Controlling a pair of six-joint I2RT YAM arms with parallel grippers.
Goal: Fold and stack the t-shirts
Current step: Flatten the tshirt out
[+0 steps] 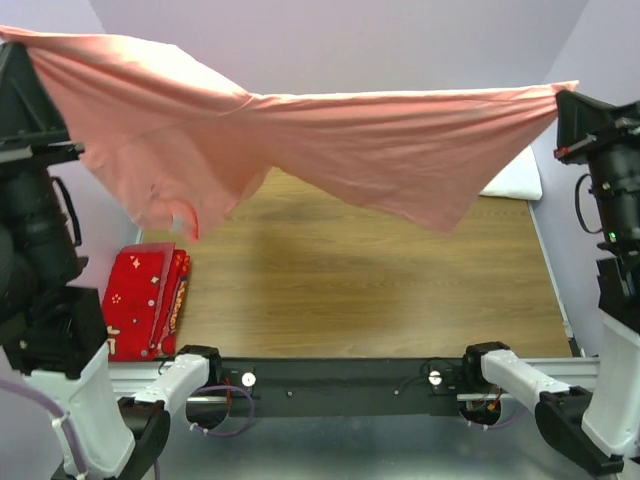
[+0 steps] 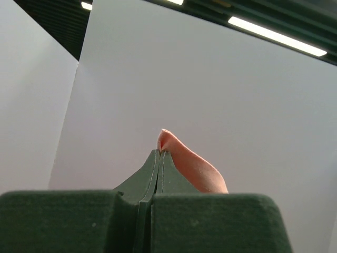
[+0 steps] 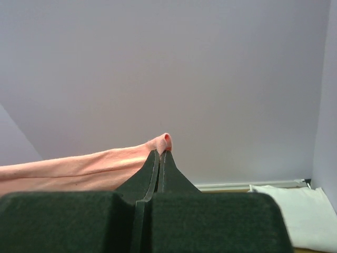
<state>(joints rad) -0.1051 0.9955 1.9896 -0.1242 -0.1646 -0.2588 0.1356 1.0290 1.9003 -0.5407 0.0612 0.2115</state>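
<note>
Left claw [image 2: 159, 152], right claw [image 3: 159, 153], salmon-pink t-shirt [image 1: 350, 140] aloft between.

t-shirt [image 1: 350, 150] over table [image 1: 400, 295], cloth [image 1: 140, 300] left

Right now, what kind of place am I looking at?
Likely a robot lab cell: plain walls box in a wood-look table, with strip lights overhead.

Ceiling strip lights [image 2: 276, 36] give bright, even light, soft shadows.
</note>
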